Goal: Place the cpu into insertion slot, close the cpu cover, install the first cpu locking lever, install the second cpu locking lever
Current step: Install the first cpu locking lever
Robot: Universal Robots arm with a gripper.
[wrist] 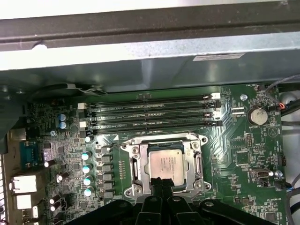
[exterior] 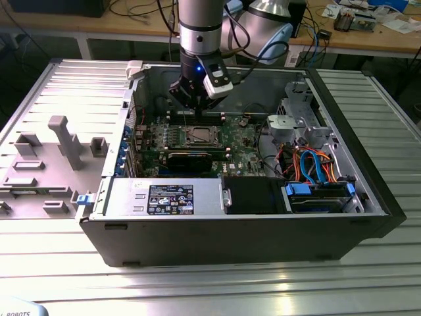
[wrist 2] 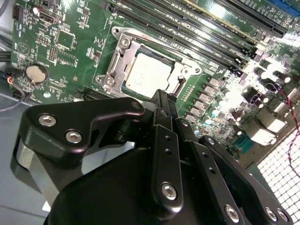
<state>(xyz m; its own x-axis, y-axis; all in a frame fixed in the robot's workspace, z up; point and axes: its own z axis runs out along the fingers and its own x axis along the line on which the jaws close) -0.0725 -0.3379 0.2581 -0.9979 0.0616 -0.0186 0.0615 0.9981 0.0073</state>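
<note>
Cpu [wrist: 165, 161] sits flat in the slot [wrist: 126, 150], grey face up. The cover [wrist: 140, 166] looks lowered over it: the frame lies flat round the chip and the face shows through the window. We judge the first two steps done and lever work in hand. In the second wrist view a thin dark wire [wrist 2: 178, 84], likely a lever, stands at the slot's edge. We cannot tell whether it is latched.

Pincer [wrist: 162, 180]: fingers drawn together with little or no gap, nothing held. The tip hangs at the slot's edge, between the two banks of memory slots [wrist: 150, 110]. Touching or just clear of it, we cannot tell.

Our judgement: a lever calls for a narrow tip bearing on thin wire, pressed down and tucked under its hook. A slip from there would land on the cover or the board [wrist: 234, 140] beside the slot.
</note>
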